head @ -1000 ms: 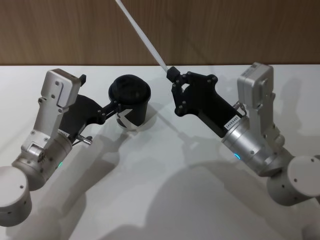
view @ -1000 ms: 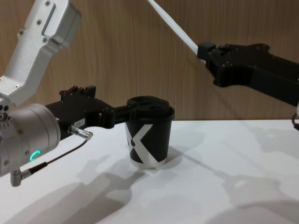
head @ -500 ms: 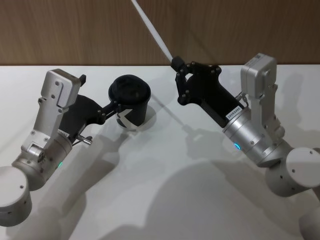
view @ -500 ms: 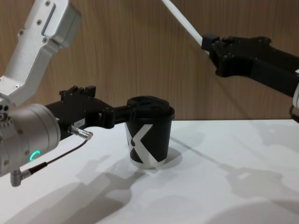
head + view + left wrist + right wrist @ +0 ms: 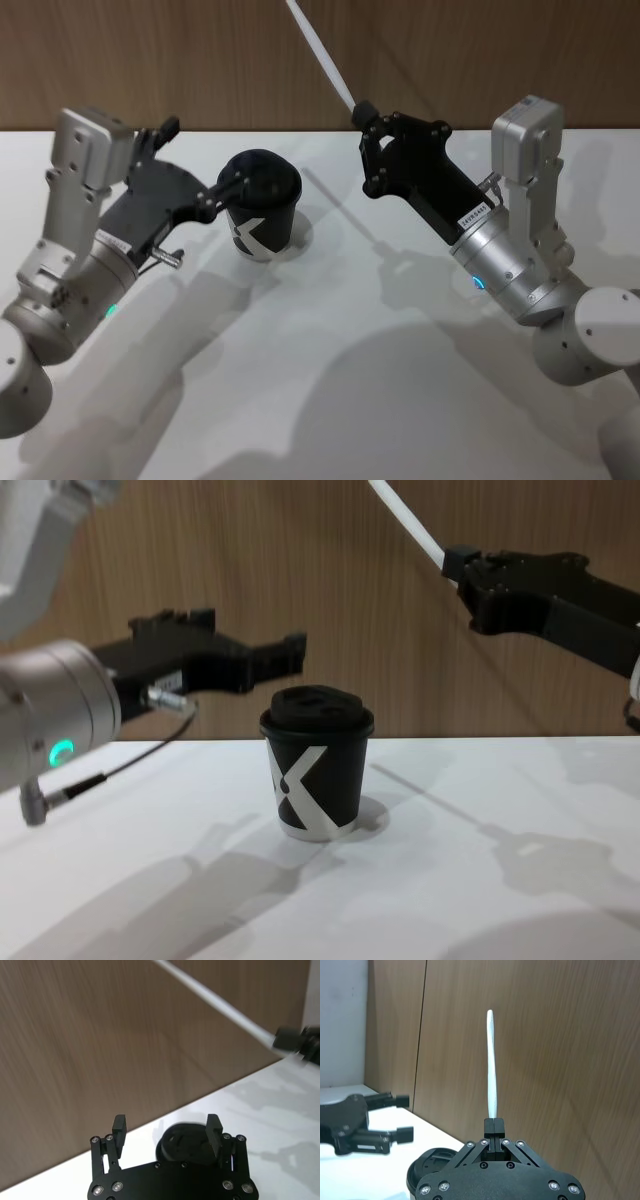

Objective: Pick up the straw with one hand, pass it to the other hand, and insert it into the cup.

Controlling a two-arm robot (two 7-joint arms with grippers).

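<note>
The left gripper (image 5: 166, 1126) is holding its two fingers spread wide, the black cup (image 5: 186, 1143) showing between them on the white table (image 5: 280, 1105), while the white straw (image 5: 220, 1005) is slanting across the wooden wall (image 5: 75, 1050), its end meeting the right gripper (image 5: 294, 1043).

The straw (image 5: 320, 55) is smooth white plastic, faintly glossy. The cup (image 5: 318, 785) is matt black paper with a matt black plastic lid (image 5: 317, 708) and a silvery base rim. The left pincer (image 5: 166, 1124) and right pincer (image 5: 494, 1122) are matt black, dotted with small bright metal screws (image 5: 554, 1185). The worktop (image 5: 450, 900) is smooth matt white; the wall (image 5: 300, 560) behind is grained brown wood.
</note>
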